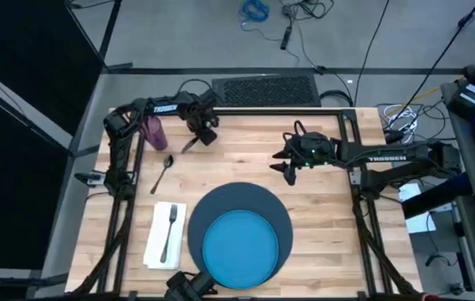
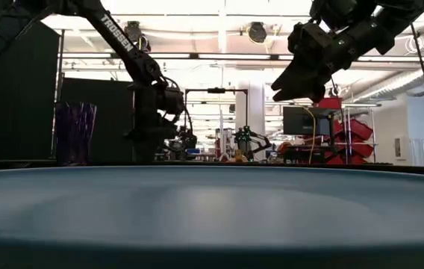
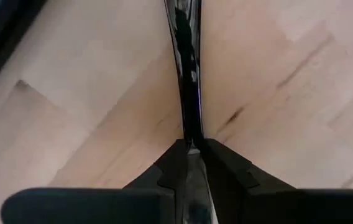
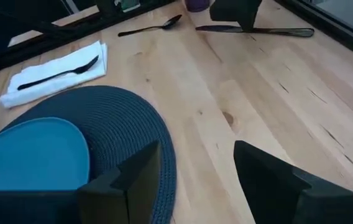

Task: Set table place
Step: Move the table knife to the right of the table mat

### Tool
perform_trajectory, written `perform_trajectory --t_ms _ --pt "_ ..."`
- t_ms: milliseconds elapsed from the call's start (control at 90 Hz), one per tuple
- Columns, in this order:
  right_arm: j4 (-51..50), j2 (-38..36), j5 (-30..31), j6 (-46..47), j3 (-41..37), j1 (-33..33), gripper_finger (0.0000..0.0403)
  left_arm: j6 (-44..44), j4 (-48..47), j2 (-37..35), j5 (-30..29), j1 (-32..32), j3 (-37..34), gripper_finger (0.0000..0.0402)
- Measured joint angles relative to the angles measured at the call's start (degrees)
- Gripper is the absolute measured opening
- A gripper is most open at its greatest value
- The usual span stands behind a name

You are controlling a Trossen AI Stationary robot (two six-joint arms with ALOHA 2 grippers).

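A dark blue round mat (image 1: 279,213) lies at the table's near middle with a bright blue plate (image 1: 239,249) on it. Left of it a fork (image 1: 169,230) rests on a white napkin (image 1: 155,242). A spoon (image 1: 163,171) lies flat farther back, and a purple cup (image 1: 154,130) stands at the far left. My left gripper (image 1: 202,138) is shut on the knife (image 4: 270,30) beside the cup. My right gripper (image 1: 288,170) hangs open and holds nothing, above the bare wood right of the mat's far side. My left gripper pinches the knife between its two fingers (image 3: 223,165), coming from above and pointing down. In the right wrist view the hold (image 4: 229,27) is nearer one end, with the longer part (image 4: 282,31) sticking out level. Whether the knife rests on the table or hangs just over it, I cannot tell.
Bare wood (image 1: 329,226) spreads right of the mat up to the table's black frame (image 1: 356,217). In the low view the plate's rim (image 2: 212,209) fills the foreground. Cables and a dark grille (image 1: 264,89) lie beyond the far edge.
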Motion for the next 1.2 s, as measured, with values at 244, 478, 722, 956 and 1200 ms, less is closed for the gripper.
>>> perform_trajectory --t_ms 244,478,722,956,1200 --pt "0.26 0.00 0.02 -0.07 0.00 0.00 0.0192 0.47 -0.03 0.12 1.06 -5.63 0.29 0.0042" --pt "0.24 0.00 0.02 -0.07 0.00 0.00 0.0192 0.40 -0.08 0.63 1.70 -11.81 3.38 0.0042" --pt "0.25 0.00 0.02 -0.07 0.00 0.00 0.0192 0.38 0.54 0.59 1.70 -17.57 6.92 0.0042" --pt "0.26 0.00 0.02 -0.08 0.00 0.00 0.0192 0.49 -0.08 -0.07 -4.66 -21.80 11.83 0.0042" --pt "0.33 0.00 0.39 -0.31 0.00 0.00 0.0192 0.47 0.22 -7.46 -8.33 -22.72 14.16 0.0042"
